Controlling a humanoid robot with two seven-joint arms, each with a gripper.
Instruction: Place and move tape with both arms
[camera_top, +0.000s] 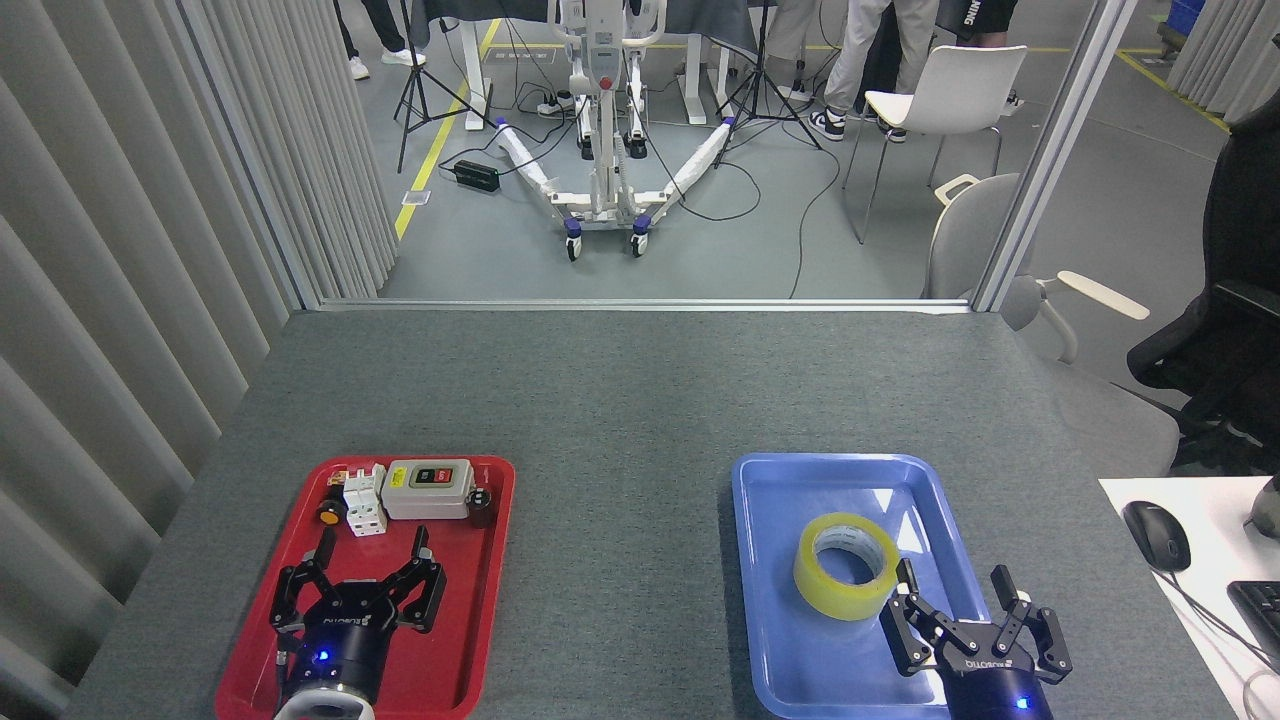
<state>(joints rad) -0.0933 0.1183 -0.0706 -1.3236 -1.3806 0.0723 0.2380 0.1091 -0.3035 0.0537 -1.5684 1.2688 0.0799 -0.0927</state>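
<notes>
robotics lab or test cell in an industrial hall. grey felt-topped table (640, 400) fenced by ribbed partition panels (150, 250) and an aluminium post (1050, 160). beyond: grey floor with yellow lane tape (440, 130), a wheeled white lift frame (605, 150), tripods (420, 80), cables, a power brick (476, 176), white chair (945, 95). side desk with mouse (1156, 535) and keyboard (1262, 605) at right.
</notes>
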